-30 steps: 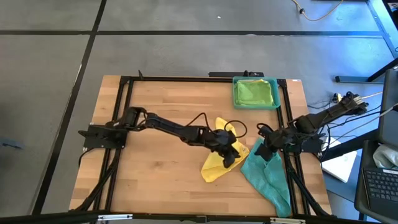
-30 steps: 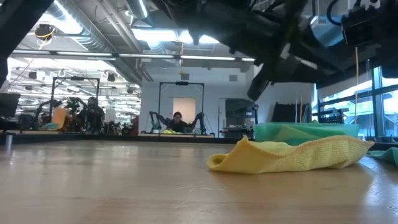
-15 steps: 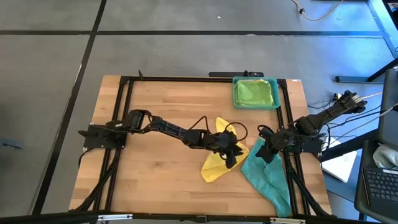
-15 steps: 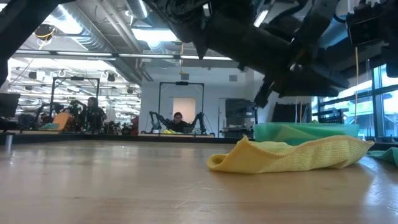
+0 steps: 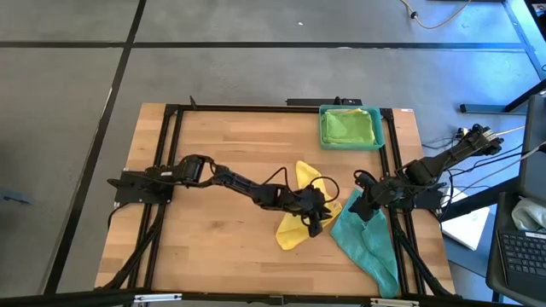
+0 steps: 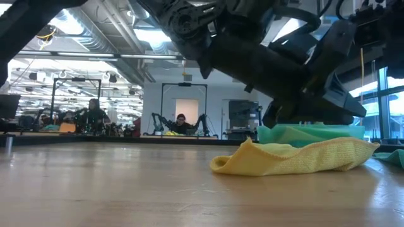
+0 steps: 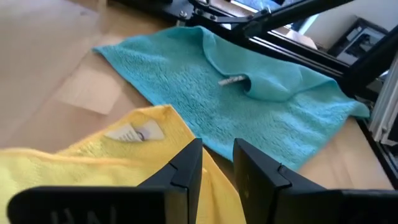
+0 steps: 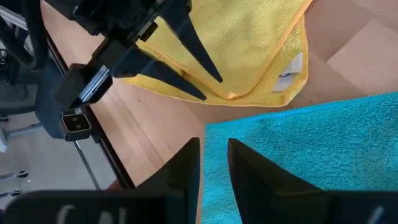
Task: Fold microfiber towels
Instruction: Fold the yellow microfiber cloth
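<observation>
The left claw (image 5: 317, 215) hangs low over the middle of the wooden surface (image 5: 213, 170), its two dark fingers (image 7: 186, 171) standing a narrow gap apart with nothing between them, tips just above the right edge of the yellow towel (image 5: 300, 223). That towel lies crumpled right under it, one corner with a white label (image 7: 134, 132) turned up beside the finger tips. Just to the right, the right claw (image 5: 365, 207) hovers at the surface's right side over the left corner of the teal towel (image 5: 368, 243); its fingers (image 8: 186, 165) are likewise slightly parted and pinch nothing, the tips above the teal towel's edge where bare wood separates it from the yellow one. The teal towel spreads from there toward the near right corner of the surface, one corner folded over on itself. The two towels lie close together, almost touching. Farther off, at the far right of the surface, a teal tray (image 5: 351, 126) holds a green towel (image 5: 350, 124). From table height the yellow towel (image 6: 297, 157) shows as a low rumpled heap under the dark arms, with the tray (image 6: 309, 133) behind it.
</observation>
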Action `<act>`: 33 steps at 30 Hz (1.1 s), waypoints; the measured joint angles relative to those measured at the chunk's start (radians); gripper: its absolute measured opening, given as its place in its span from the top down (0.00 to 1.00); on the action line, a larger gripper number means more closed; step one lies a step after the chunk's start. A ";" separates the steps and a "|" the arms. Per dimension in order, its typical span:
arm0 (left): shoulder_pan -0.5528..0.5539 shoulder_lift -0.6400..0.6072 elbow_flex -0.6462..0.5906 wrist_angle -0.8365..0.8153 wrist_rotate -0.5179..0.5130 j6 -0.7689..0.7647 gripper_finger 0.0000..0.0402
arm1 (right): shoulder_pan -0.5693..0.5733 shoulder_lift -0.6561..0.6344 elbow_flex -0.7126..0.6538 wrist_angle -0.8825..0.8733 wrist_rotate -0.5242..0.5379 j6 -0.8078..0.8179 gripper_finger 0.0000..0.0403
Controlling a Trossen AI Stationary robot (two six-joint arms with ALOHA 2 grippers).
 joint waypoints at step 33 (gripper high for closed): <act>0.007 0.083 -0.001 0.095 -0.001 -0.042 0.79 | 0.000 0.014 0.000 -0.001 0.000 0.036 0.79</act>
